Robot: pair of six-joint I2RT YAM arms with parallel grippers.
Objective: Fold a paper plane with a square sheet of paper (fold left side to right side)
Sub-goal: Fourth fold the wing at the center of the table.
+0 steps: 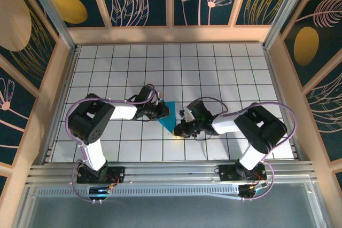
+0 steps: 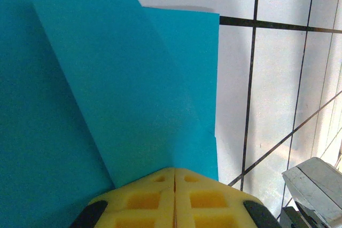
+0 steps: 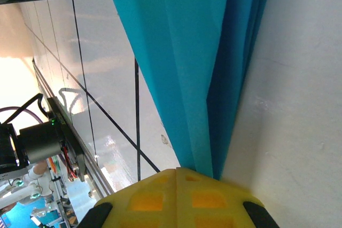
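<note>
The square sheet of paper [image 1: 170,116] is turquoise-blue and lies folded into a triangle on the white tiled table, between the two grippers. My left gripper [image 1: 164,111] is at the paper's left edge. In the left wrist view its yellow fingers [image 2: 155,196] meet, and they are shut on a flap of the paper [image 2: 133,78] that curls up off the sheet. My right gripper [image 1: 180,128] is at the paper's near point. Its jaws are shut with no gap, and their tip [image 3: 176,170] rests against the narrow end of the folded layers [image 3: 192,52].
White tiles with black grid lines [image 1: 214,68] spread out around the paper. Wooden frame walls [image 1: 171,34] enclose the table at the back and sides. A metal rail [image 1: 171,170] runs along the near edge by the arm bases. Part of the right arm [image 2: 315,185] sits close to the left gripper.
</note>
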